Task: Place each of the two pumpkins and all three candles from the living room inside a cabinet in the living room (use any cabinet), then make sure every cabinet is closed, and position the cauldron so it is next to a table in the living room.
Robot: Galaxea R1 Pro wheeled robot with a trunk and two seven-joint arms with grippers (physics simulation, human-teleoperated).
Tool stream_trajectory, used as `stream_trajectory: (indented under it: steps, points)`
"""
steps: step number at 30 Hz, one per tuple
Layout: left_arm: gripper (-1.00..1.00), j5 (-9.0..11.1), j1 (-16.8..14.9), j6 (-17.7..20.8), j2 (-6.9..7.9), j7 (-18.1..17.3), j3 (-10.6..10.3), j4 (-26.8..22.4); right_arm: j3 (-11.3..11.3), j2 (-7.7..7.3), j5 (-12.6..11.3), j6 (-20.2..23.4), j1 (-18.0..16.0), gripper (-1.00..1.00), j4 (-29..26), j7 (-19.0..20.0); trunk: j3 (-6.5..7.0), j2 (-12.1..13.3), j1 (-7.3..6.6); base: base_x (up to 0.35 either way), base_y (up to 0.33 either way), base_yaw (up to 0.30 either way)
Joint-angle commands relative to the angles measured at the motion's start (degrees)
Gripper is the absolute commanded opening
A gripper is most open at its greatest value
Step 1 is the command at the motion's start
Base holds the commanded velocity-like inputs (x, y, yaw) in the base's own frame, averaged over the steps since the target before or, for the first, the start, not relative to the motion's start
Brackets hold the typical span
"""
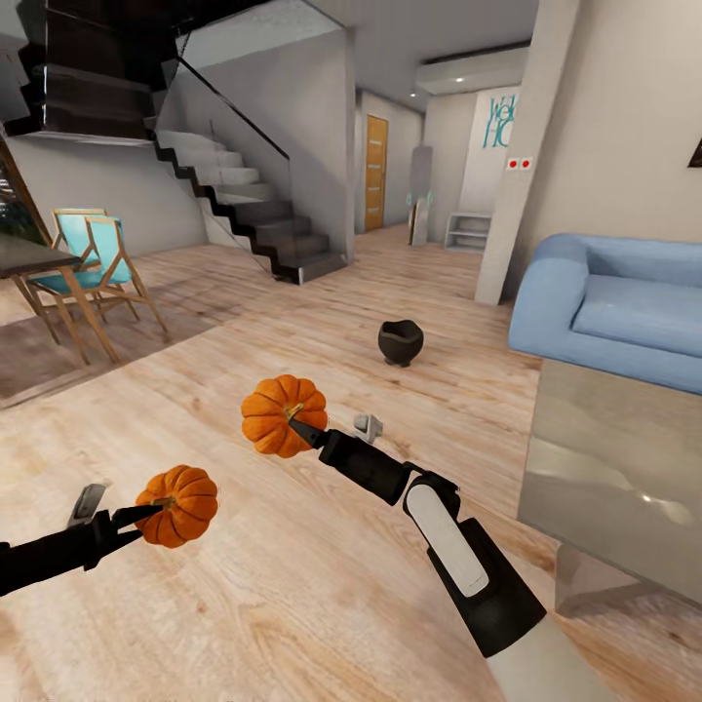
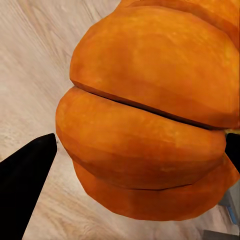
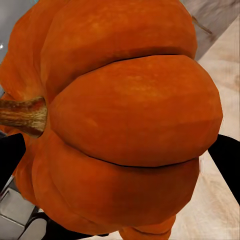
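Note:
Each arm holds an orange ribbed pumpkin above the wood floor. My left gripper (image 1: 156, 507) is shut on the lower pumpkin (image 1: 178, 505), whose orange ribs (image 2: 145, 115) sit between the black fingertips (image 2: 25, 170) in the left wrist view. My right gripper (image 1: 300, 427) is shut on the higher pumpkin (image 1: 281, 413), seen close with its brown stem (image 3: 22, 115) in the right wrist view. The black cauldron (image 1: 400, 341) stands on the floor ahead, beyond both pumpkins. The glossy grey table (image 1: 624, 468) is at the right. The candles and the cabinet are out of view.
A blue sofa (image 1: 614, 307) sits behind the table at the right. A dark dining table with teal wooden chairs (image 1: 93, 263) stands at the left. Stairs (image 1: 253, 219) rise at the back, beside a hallway and a white pillar (image 1: 522, 156).

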Motion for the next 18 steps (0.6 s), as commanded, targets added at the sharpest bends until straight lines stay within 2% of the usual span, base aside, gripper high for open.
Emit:
stream_trajectory:
  steps: [1,4,8,11,18]
  points:
    - [-1.0,-0.1,0.0,0.2,-0.02,-0.2,0.1,0.0,-0.1,0.01,-0.3,0.3,0.0,-1.0,0.0,0.1,-0.01,0.0,-0.01,0.0,0.0,0.226]
    - [-1.0,0.0,0.0,0.2,-0.05,-0.2,0.8,0.0,-0.1,0.07,-0.2,0.3,0.0,-1.0,0.0,0.0,0.12,0.0,-0.01,-0.075,0.0,0.237]
    - [-1.0,-0.2,0.0,0.2,-0.07,-0.2,2.2,0.0,0.0,0.15,-0.2,0.3,0.0,-1.0,0.0,0.0,0.29,0.0,-0.01,-0.255,0.0,0.245]
    - [-1.0,-0.2,0.0,0.2,-0.07,-0.2,2.4,0.0,0.0,0.18,-0.2,0.3,0.0,-1.0,0.1,0.0,0.42,0.0,-0.01,-0.169,0.0,0.247]
    - [-1.0,-0.1,0.0,0.2,-0.08,-0.2,2.5,0.0,0.0,0.33,-0.2,0.3,0.0,-1.0,0.1,0.0,0.73,0.0,-0.01,-0.025,0.0,0.247]
